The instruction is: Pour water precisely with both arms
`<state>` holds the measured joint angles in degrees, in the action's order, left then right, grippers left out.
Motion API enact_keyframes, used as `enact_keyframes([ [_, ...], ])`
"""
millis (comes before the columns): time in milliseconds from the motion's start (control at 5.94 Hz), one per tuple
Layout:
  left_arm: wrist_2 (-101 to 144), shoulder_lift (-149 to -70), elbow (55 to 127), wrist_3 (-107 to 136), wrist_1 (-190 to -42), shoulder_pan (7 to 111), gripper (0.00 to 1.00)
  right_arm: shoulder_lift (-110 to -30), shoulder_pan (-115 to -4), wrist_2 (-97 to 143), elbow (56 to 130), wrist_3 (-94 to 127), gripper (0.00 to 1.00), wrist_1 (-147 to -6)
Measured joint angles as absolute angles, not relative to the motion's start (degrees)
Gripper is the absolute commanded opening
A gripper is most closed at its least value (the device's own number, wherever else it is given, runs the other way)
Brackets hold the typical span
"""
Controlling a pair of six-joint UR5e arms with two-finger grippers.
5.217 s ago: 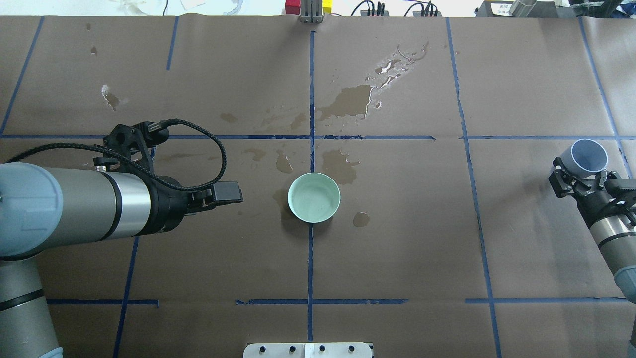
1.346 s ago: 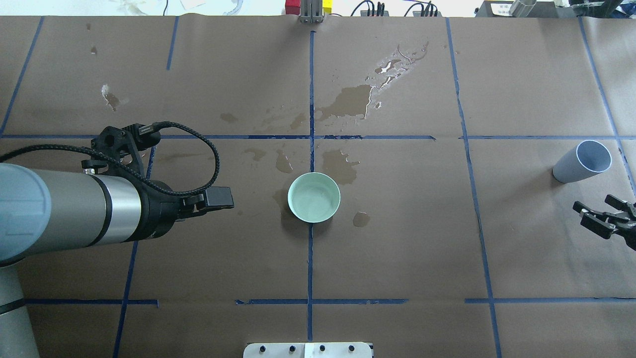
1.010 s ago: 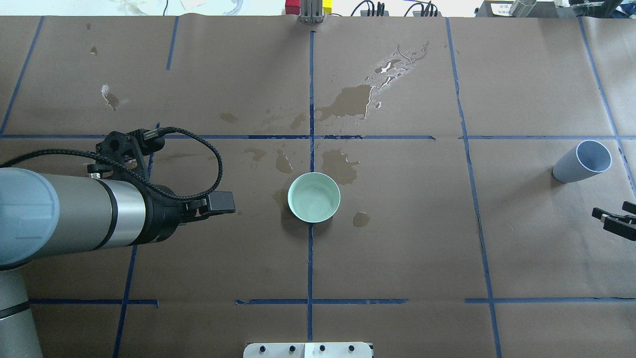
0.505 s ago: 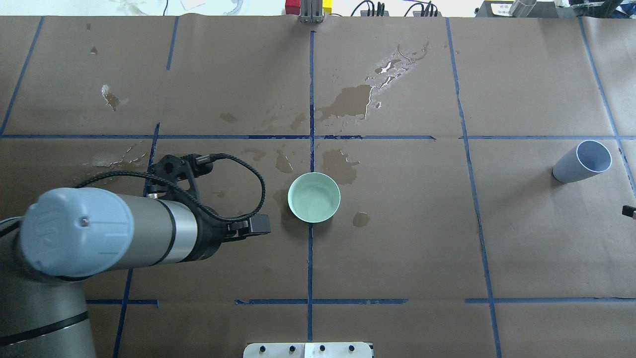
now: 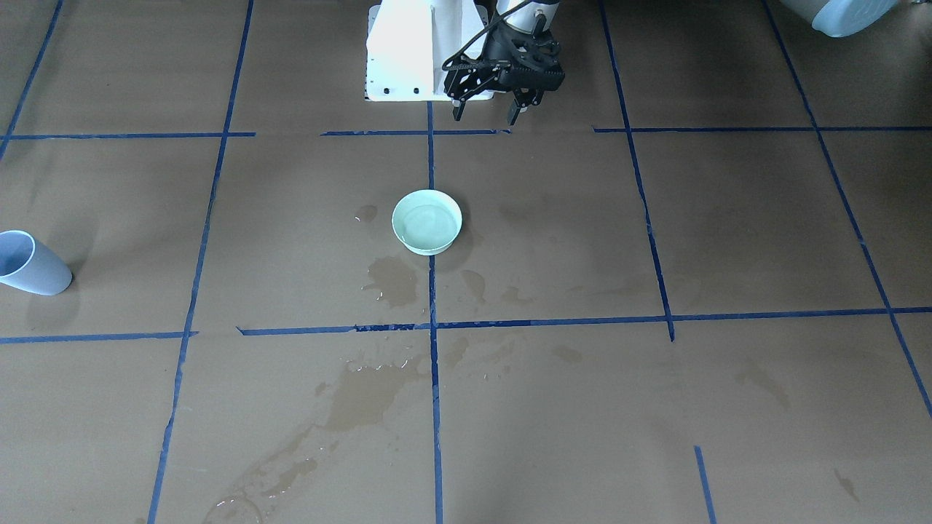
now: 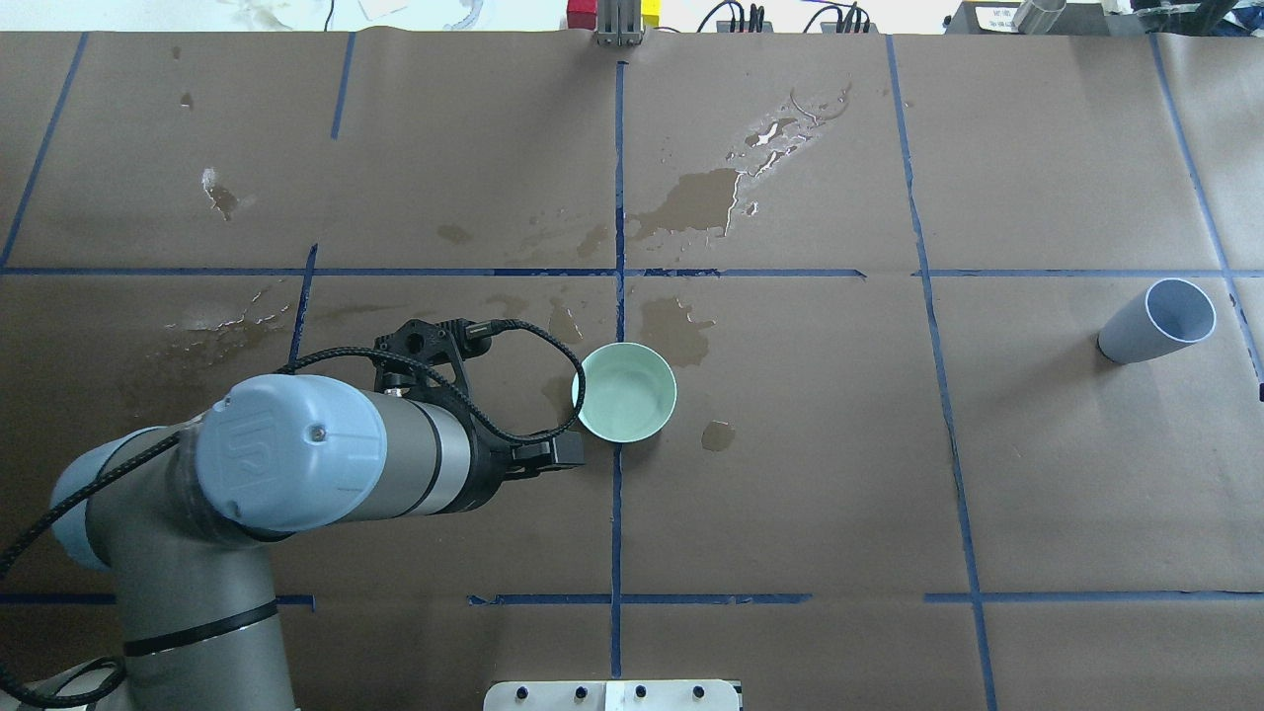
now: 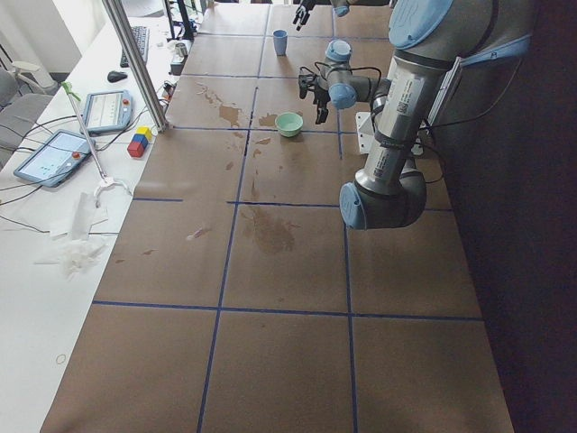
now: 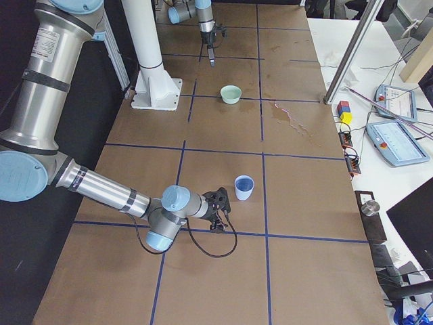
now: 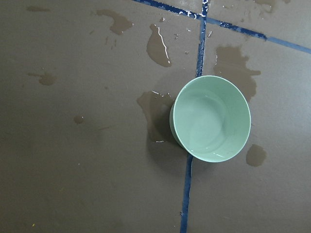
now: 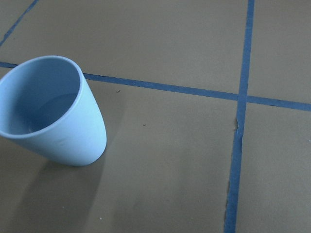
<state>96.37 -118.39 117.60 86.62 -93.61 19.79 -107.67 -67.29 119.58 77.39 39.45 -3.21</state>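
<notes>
My worktop (image 6: 1037, 494) is papered brown and gridded with blue tape (image 6: 617, 513). A mint-green bowl (image 6: 625, 392) stands at centre, a blue cup (image 6: 1155, 321) near the right edge, wet stains (image 6: 696, 202) toward the far edge.

A thin film of clear water (image 9: 211, 124) lies faintly rippled in the mint bowl (image 9: 184, 94). The left arm (image 6: 326, 459) hangs above it. The right arm (image 8: 101, 186) stretches low beside the blue cup (image 10: 73, 141), which perhaps holds some too.

Overhead and front-facing views look steeply down from opposite sides — both share the green bowl (image 6: 667, 385); the left wrist camera hangs close above it.
</notes>
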Motion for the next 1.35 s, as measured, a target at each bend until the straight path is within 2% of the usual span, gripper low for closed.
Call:
enact_keyframes([
  [673,99.3,-125.43,105.68,85.75,-93.77,23.0,1.0,-100.54,-80.83,138.74,77.87,23.88,1.0,-26.21],
  [1346,100.56,-129.66,92.88,86.57,-101.53,24.97,0.97,-97.07,-85.36,140.91,78.94,1.17,1.0,-44.44],
])
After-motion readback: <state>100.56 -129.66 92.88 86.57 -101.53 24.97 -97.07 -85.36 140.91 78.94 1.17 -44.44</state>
